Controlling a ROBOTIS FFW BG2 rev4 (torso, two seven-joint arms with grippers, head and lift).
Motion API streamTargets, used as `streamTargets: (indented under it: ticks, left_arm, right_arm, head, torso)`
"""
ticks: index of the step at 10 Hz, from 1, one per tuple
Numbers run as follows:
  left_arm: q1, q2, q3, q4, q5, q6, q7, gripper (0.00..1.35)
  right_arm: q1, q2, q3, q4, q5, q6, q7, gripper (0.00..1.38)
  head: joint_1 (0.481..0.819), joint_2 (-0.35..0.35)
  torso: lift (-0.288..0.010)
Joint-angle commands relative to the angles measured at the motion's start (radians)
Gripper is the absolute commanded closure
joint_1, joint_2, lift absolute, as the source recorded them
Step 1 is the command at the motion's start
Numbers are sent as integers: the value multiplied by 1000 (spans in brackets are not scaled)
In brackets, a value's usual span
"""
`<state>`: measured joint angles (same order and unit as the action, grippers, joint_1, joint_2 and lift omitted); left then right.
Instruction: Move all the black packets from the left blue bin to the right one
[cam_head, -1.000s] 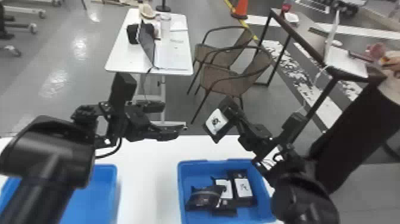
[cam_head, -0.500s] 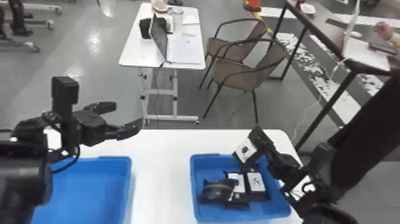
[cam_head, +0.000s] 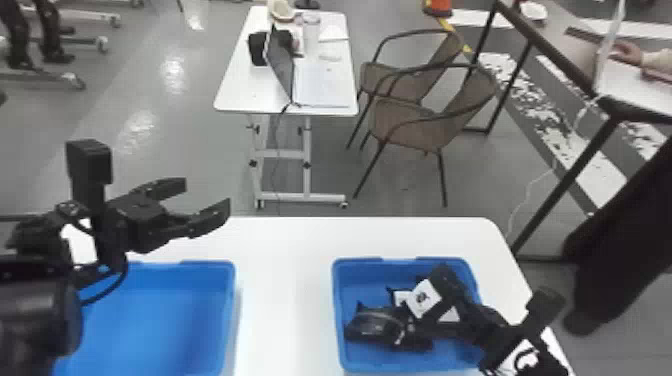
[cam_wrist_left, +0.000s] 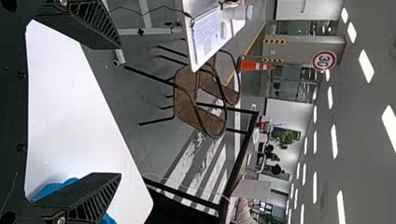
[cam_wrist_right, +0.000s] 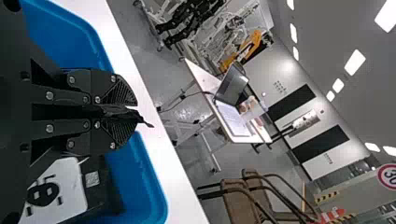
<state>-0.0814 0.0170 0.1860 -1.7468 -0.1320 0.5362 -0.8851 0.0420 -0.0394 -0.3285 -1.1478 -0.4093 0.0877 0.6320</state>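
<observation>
The right gripper (cam_head: 457, 295) is over the right blue bin (cam_head: 402, 261), holding a black packet (cam_head: 424, 298) with a white label low among the others. Seen from the right wrist, its gripper (cam_wrist_right: 135, 115) is shut on the packet's thin dark edge (cam_wrist_right: 146, 123). A glossy black packet (cam_head: 370, 325) lies at that bin's left side; a white-labelled one (cam_wrist_right: 53, 191) lies beside the fingers. The left gripper (cam_head: 207, 195) is held above the far rim of the left blue bin (cam_head: 205, 264), open with nothing in it. In the left wrist view, that gripper (cam_wrist_left: 119, 112) has widely parted fingers.
A strip of white table (cam_head: 287, 300) separates the two bins. Beyond the table's far edge stand a small white desk (cam_head: 240, 92) with a laptop and two brown chairs (cam_head: 412, 122). A dark-framed table (cam_head: 565, 180) is off to the right.
The right gripper has lowered its packet from beyond the bin's far rim into the right bin. The left arm has drawn back to the left. The head view has shifted.
</observation>
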Motion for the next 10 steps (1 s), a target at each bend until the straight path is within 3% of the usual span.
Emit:
streamTargets:
  ticks: [1,2,3,6,7,9,10]
  left_arm:
    - [3,-2,15,-11,0,2,0,47]
    - [3,-2,20,-16,0,5,0,47]
    - [3,-5,23,-23,2,5,0,45]
    - [15,-8,47,-88,11,-9,0,42]
    - [45,-17,61,-131,8,-19,14,-2]
    - [157,-20,89,-218,8,-99,38,-2]
    - [232,-20,89,-244,23,-190,58,-2]
  right_arm:
    - [-25,-10,-6,105,-3,-48,0,766]
    - [-25,-13,-9,105,11,-94,-8,364]
    - [-13,-13,-9,56,11,-161,-21,102]
    - [96,3,-9,-309,95,-204,-78,134]
    - [151,29,-9,-423,129,-214,-80,133]
    - [271,40,-7,-616,244,-247,-101,134]
    - [326,40,-9,-676,294,-289,-107,134]
  head:
    - [695,-115]
    - [695,-115]
    - [695,-118]
    - [695,-143]
    - [695,-140]
    - [695,-118]
    - [695,-104]
  torso:
    - [0]
    - [0]
    - [0]
    - [0]
    - [0]
    - [0]
    - [0]
